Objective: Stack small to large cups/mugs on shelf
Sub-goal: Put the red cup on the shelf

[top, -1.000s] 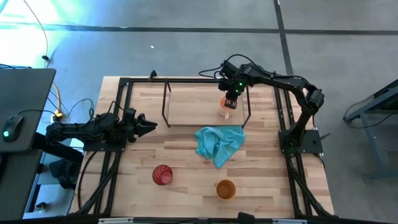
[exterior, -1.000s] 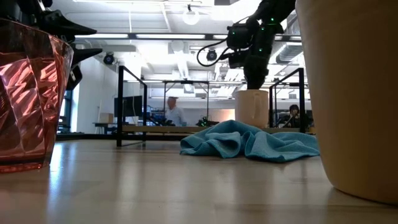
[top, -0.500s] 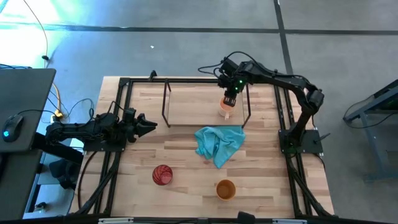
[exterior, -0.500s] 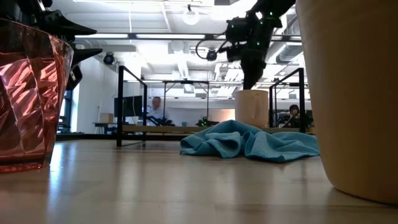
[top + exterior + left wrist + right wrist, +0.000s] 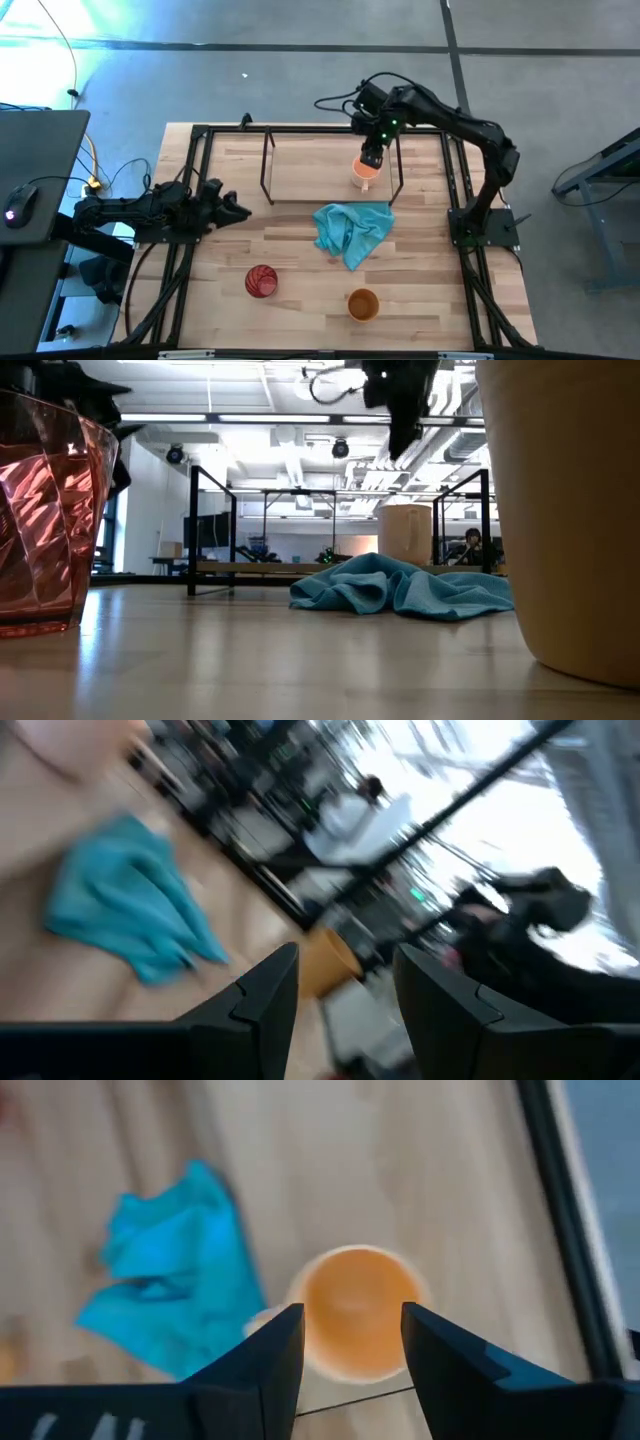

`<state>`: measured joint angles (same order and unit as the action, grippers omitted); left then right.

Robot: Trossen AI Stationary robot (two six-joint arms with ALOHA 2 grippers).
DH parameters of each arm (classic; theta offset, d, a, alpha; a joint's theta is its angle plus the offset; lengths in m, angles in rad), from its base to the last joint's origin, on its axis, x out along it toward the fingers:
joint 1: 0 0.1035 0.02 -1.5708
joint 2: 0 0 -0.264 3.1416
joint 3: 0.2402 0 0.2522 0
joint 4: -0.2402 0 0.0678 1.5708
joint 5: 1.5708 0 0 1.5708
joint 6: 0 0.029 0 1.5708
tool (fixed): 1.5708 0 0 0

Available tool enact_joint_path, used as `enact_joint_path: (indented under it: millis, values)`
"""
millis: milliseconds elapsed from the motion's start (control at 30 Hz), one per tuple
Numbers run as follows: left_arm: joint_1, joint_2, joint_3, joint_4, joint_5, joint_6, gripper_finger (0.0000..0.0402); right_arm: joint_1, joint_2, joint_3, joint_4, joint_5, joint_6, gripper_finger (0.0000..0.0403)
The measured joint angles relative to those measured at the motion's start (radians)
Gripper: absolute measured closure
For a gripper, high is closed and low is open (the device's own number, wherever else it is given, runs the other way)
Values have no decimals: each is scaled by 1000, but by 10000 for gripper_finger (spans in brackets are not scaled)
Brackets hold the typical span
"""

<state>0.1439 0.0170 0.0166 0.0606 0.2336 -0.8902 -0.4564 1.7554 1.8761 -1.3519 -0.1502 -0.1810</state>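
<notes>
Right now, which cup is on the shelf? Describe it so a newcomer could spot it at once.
At the table's far edge stands the shelf, a low black-framed rack with a light wooden board. At its right end, directly under the right pincer, sits the light orange mug. It alone is on the shelf: the red ribbed cup and amber-brown cup stand at the near edge, beyond the teal cloth.

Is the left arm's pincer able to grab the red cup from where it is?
Probably yes. The left pincer is open, and only bare table lies between it and the red cup.
</notes>
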Motion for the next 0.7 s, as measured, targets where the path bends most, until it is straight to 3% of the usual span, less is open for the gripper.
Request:
enact_joint_path:
  millis: [300, 500, 700]
  values:
    - [0, 0, 0, 1, 273, -206, 247, 162, 0, 111, -33, -68, 103, 242]
    - [0, 0, 16, -7, 298, -245, 247, 261, 0, 114, -28, -59, 183, 242]
    - [0, 5, 155, -6, 257, -139, 248, 354, 0, 114, -29, -51, 225, 242]
